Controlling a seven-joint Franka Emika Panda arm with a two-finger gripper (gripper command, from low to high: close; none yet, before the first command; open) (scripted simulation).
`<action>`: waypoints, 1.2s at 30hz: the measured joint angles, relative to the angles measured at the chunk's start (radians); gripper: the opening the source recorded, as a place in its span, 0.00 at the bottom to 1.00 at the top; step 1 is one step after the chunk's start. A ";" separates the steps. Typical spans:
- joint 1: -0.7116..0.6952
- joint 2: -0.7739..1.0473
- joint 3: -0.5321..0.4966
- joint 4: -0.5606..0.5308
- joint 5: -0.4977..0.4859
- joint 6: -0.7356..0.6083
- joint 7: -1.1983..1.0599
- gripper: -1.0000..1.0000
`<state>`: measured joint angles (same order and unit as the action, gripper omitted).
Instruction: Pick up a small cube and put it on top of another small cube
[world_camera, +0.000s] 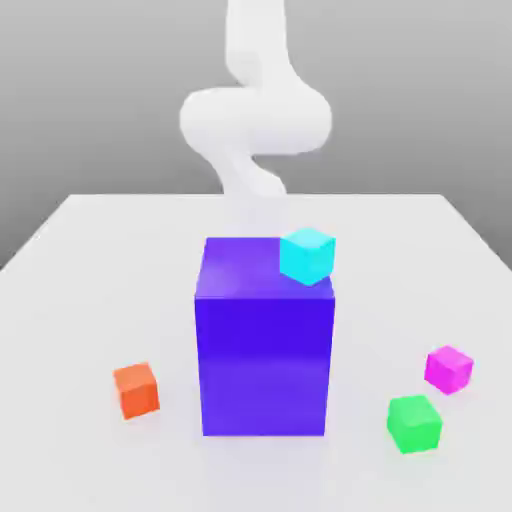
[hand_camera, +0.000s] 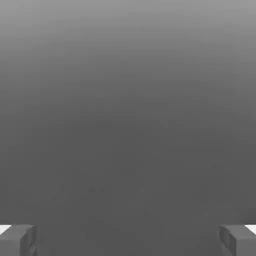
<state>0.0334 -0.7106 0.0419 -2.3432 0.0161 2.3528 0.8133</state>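
Note:
Four small cubes show in the exterior view. A cyan cube (world_camera: 307, 255) rests on the top of a tall purple block (world_camera: 264, 345), at its edge toward the exterior view's right. On the table lie an orange cube (world_camera: 136, 389) to the block's left, a magenta cube (world_camera: 448, 368) to its right, and a green cube (world_camera: 415, 422) nearer the front. My white arm (world_camera: 255, 120) rises behind the block. In the hand view my gripper (hand_camera: 128, 240) is open, its fingertips (hand_camera: 17, 239) far apart with nothing between them, facing plain grey background.
The purple block stands in the middle of the white table (world_camera: 90, 260) and is much taller than the small cubes. The table's far edge runs just behind the arm's base.

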 joint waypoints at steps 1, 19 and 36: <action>0.015 0.040 0.019 -0.019 0.006 0.023 0.006 0.50; 0.273 0.696 0.372 -0.332 -0.073 0.408 0.246 0.50; 0.533 1.047 0.133 -0.329 -0.409 0.642 0.529 0.00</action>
<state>0.5659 0.3367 0.1747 -2.6724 -0.3925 2.9950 1.3422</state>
